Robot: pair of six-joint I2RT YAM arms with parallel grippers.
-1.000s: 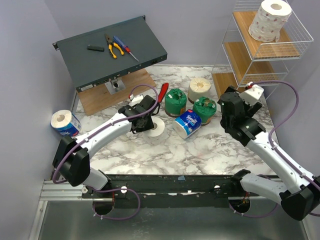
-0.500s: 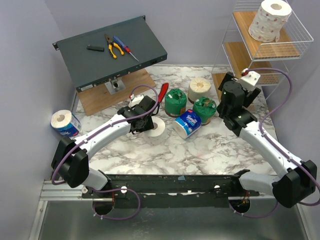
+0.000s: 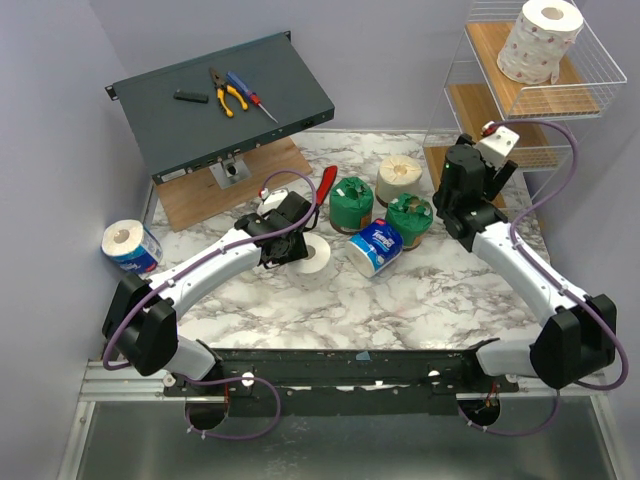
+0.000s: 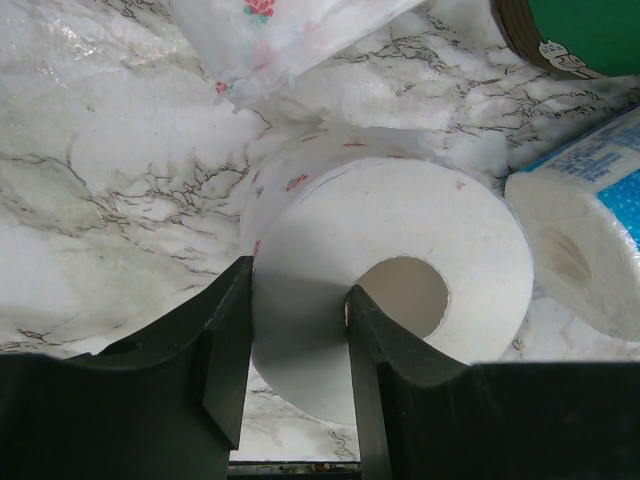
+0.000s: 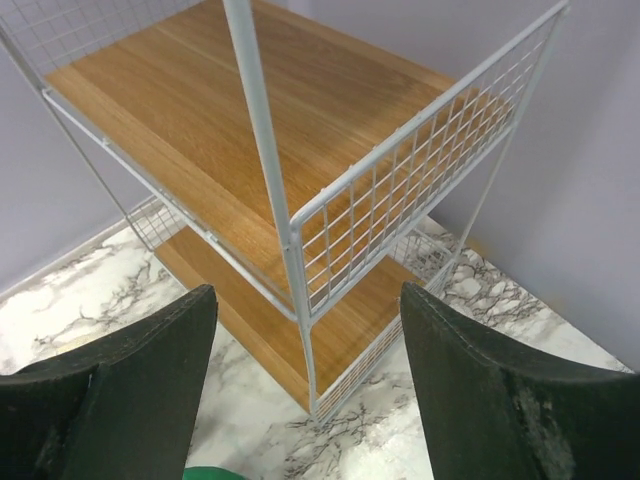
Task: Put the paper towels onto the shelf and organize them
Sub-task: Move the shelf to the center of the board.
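My left gripper [image 3: 287, 246] is shut on a white roll with pink specks [image 3: 315, 258] lying on the marble table. In the left wrist view one finger [image 4: 225, 340] is outside the roll [image 4: 420, 230] and the other is in its core. My right gripper [image 3: 463, 168] is open and empty, close to the shelf [image 3: 530, 100]; its wrist view [image 5: 308, 385] faces the wood tiers [image 5: 230, 130]. One speckled roll [image 3: 540, 40] stands on the top tier. Two green rolls [image 3: 352, 203] [image 3: 410, 220], a cream roll [image 3: 399, 180] and a blue roll [image 3: 375, 246] sit mid-table. Another blue roll [image 3: 130, 247] lies far left.
A red-handled tool [image 3: 325, 185] lies beside the left gripper. A dark grey metal box [image 3: 220, 95] with tools sits tilted on a wooden board [image 3: 200, 195] at the back left. A loose speckled sheet [image 4: 280, 30] lies just beyond the gripped roll.
My right arm has swung back, toward the lower tiers of the shelf, with the gripper open. My left arm and its roll have not moved.
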